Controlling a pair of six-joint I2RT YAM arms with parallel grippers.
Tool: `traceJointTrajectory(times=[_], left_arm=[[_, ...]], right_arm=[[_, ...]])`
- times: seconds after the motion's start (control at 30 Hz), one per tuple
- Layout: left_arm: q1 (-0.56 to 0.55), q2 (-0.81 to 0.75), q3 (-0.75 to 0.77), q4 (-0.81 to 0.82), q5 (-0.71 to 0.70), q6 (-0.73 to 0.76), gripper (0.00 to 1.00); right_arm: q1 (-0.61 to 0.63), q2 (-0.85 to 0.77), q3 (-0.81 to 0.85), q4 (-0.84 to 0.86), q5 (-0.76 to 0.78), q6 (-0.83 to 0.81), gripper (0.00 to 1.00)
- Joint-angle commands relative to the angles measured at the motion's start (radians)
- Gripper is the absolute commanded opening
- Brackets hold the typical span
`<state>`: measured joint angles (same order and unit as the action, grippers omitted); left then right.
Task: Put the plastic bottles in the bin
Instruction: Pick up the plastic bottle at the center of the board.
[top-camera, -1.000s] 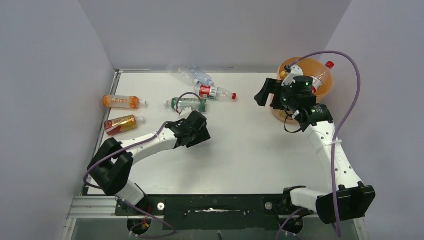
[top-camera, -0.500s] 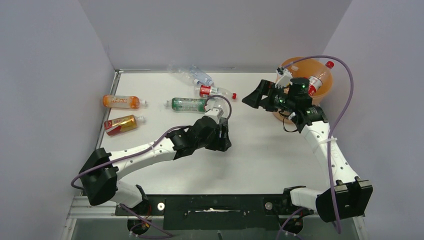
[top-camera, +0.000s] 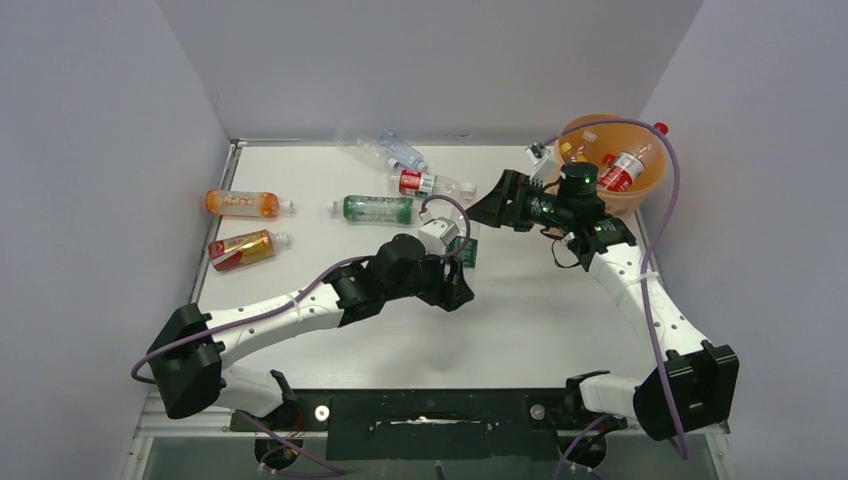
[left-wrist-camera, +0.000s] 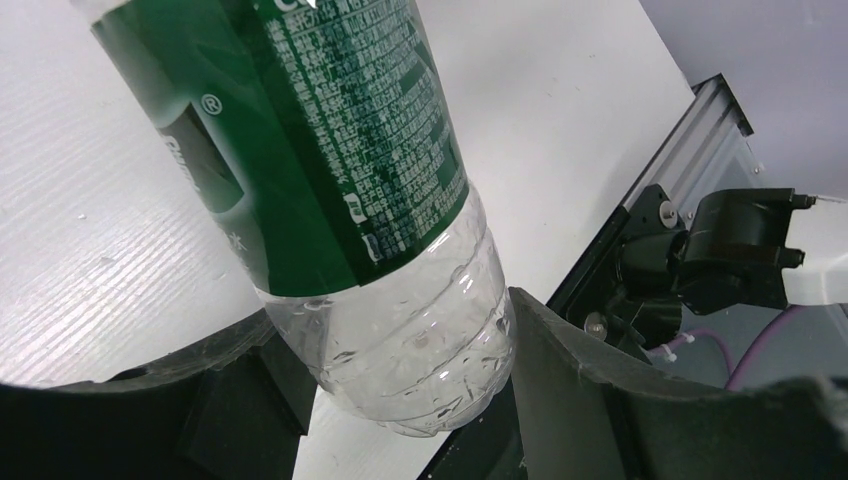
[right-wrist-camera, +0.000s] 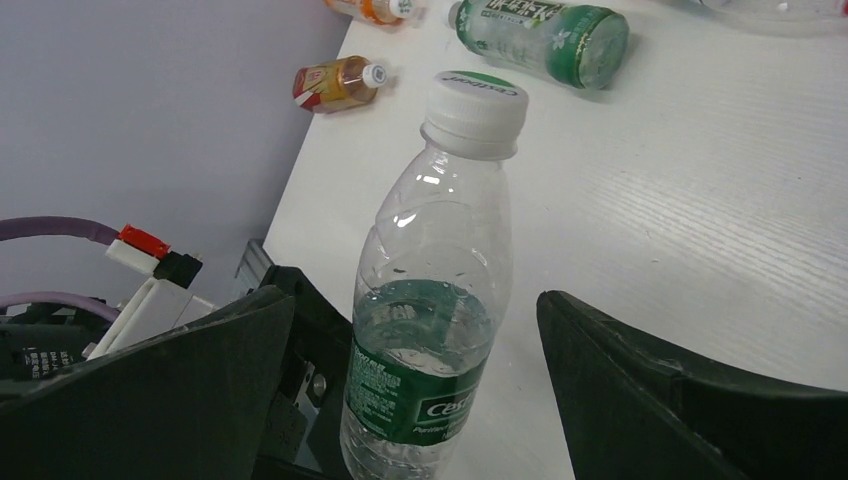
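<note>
My left gripper (top-camera: 455, 268) is shut on the lower part of a clear bottle with a green label and white cap (top-camera: 463, 240), held roughly level over the table's middle. It fills the left wrist view (left-wrist-camera: 330, 150), between the jaws of the left gripper (left-wrist-camera: 400, 365). My right gripper (top-camera: 490, 207) is open just beyond the bottle's top. In the right wrist view the bottle (right-wrist-camera: 440, 300) is between the spread jaws of the right gripper (right-wrist-camera: 412, 305), untouched. The pale-orange bin (top-camera: 640, 185) at the back right holds a red-label bottle (top-camera: 622, 170) and others.
Bottles lie on the table's left and back: orange (top-camera: 240, 203), amber (top-camera: 240, 248), green (top-camera: 378, 209), red-label (top-camera: 430, 184) and blue-label clear (top-camera: 395, 150). The green one (right-wrist-camera: 545, 30) and the amber one (right-wrist-camera: 335, 82) show in the right wrist view. Grey walls enclose three sides.
My left arm has swung right, bringing the green-label bottle toward the middle. My right gripper has moved left from over the bin to the bottle's top.
</note>
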<state>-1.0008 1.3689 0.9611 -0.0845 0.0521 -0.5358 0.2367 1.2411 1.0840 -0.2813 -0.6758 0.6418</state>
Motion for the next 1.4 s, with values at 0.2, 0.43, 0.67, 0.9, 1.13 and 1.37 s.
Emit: traceJointTrajectory(times=[0.2,0.43,0.67,0.9,1.13,1.37], left_arm=[[-0.007,-0.034,0.011,0.137,0.066,0.05,0.52],[-0.007,-0.033,0.028,0.111,0.034,0.059,0.54],[-0.006,-0.058,0.013,0.083,-0.045,0.047,0.67],[0.005,-0.1,-0.007,0.066,-0.098,0.041,0.83],[0.068,-0.139,-0.028,0.037,-0.115,0.017,0.84],[0.137,-0.176,-0.088,0.047,-0.072,0.001,0.84]], right_arm=[[0.076,0.06,0.021,0.017,-0.004,-0.025,0.98],[0.095,0.068,0.041,-0.009,0.025,-0.039,0.82],[0.095,0.058,0.077,-0.021,0.055,-0.043,0.59],[0.062,0.093,0.201,-0.098,0.111,-0.093,0.46],[-0.136,0.151,0.433,-0.211,0.177,-0.169,0.46],[-0.292,0.225,0.65,-0.23,0.346,-0.211,0.47]])
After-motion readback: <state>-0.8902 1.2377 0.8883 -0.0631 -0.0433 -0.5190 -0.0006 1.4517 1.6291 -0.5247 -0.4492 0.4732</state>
